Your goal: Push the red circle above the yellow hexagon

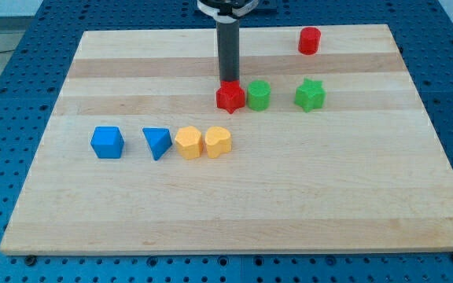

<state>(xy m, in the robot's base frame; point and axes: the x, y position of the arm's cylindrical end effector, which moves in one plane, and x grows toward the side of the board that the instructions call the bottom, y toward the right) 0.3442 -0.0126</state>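
Tabletop, wooden, is carrying eight blocks: the red circle is sitting near the view's top right, well apart from the yellow hexagon, which is lying in the lower row touching a yellow block, with a blue triangle and blue cube to its left. I am holding my tip at the top edge of a red star, beside a green block and a green star. I am running no hand, only the rod.
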